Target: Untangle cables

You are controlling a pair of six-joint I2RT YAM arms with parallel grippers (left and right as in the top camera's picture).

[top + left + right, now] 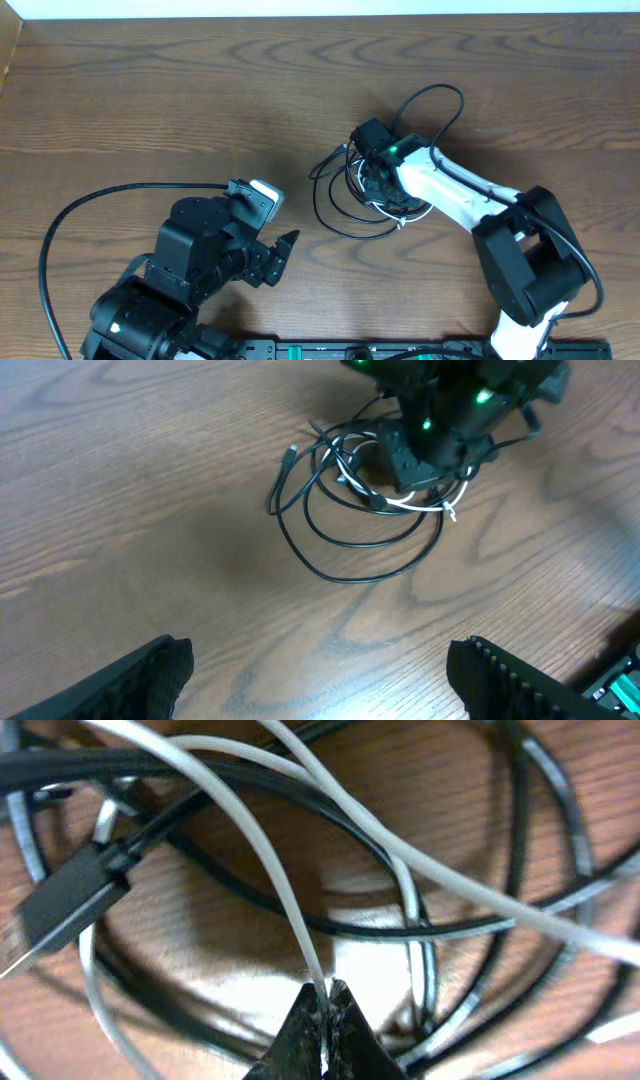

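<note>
Closest to the lens, the right hand (325,1010) has its two tips shut together on the white cable (268,860), which rises out of the pinch and runs up and to the left across the wrist view. Around it the black cables (300,915) loop in wide rings on the surface (150,100). A black plug (65,905) lies off to the left, apart from the tips. From overhead, the whole knot of cables (350,200) sits right of centre, directly beneath this hand, with black loops spilling toward the left arm's side. The left hand (320,675) hovers with its fingers spread wide and nothing between them. The knot is ahead of it and a little to its right, well apart, so the right arm is the one on the work. Judging by the grip, the next move is likely a pull on the white strand, best drawn along its own line and away from the black rings. Black loops cross it farther up, and which lies on top I cannot tell, so some may drag along.
</note>
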